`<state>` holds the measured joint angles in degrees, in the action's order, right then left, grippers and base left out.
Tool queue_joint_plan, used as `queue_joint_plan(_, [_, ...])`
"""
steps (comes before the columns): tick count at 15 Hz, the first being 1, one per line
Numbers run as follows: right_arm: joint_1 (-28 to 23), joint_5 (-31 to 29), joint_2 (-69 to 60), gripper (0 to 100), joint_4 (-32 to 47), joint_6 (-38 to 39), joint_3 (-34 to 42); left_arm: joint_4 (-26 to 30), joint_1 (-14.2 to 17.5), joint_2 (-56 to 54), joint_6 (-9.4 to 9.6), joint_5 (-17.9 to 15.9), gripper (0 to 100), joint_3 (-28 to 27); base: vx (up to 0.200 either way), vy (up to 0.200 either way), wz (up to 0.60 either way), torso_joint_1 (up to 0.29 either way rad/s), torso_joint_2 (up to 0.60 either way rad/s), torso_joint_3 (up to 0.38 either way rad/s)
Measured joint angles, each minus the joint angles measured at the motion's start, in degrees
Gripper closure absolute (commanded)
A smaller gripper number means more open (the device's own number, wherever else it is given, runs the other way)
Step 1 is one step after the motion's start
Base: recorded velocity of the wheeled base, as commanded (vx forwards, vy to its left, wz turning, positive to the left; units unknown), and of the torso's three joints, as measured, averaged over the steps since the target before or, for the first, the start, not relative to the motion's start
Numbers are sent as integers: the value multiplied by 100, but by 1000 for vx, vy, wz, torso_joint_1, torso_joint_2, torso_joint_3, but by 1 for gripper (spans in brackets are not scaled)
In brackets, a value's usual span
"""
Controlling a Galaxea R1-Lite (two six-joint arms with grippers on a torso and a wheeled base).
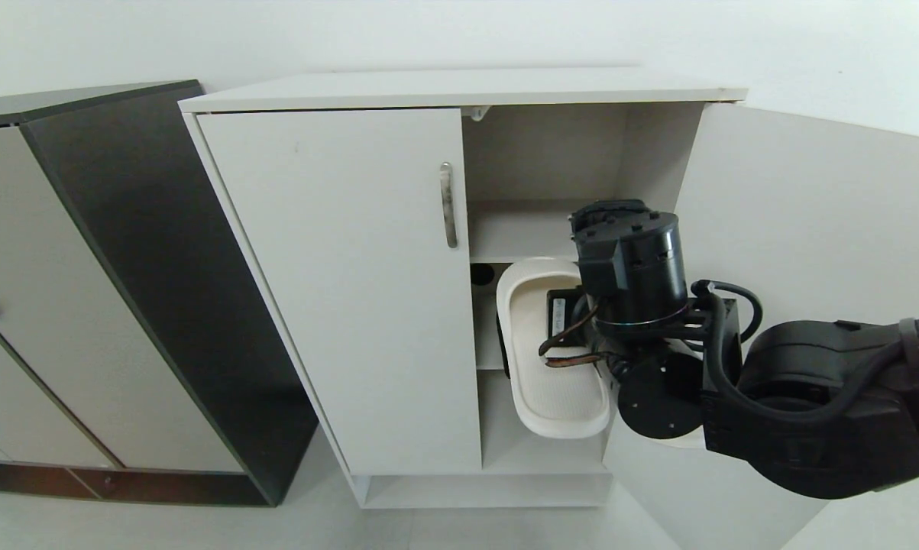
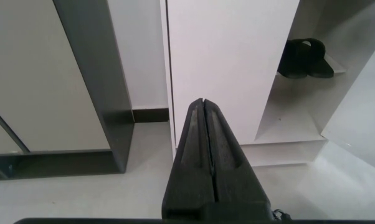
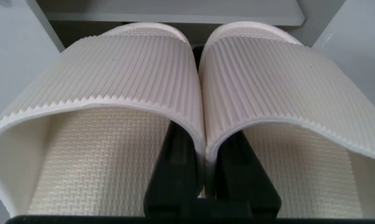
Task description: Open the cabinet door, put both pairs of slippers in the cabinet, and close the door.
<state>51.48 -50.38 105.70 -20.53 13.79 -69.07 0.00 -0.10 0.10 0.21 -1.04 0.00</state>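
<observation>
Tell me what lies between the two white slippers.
Nothing: in the right wrist view the white slippers press side against side, with the right pincer clamping their touching inner walls, one finger inside each.

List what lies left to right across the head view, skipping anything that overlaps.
dark cabinet → closed cabinet door → door handle → white slippers → open cabinet door
</observation>
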Motion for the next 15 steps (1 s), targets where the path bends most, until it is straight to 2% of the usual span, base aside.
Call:
queue_joint_plan(2, [0, 2, -13, 100, -2, -5, 11, 0, 0, 0, 4, 0, 100, 0, 0, 0, 0, 0, 0, 0])
queue_joint_plan(15, [2, 0, -44, 100, 0, -9, 63, 2, 2, 0, 12, -9, 100, 0, 200, 0, 0, 1, 3, 5])
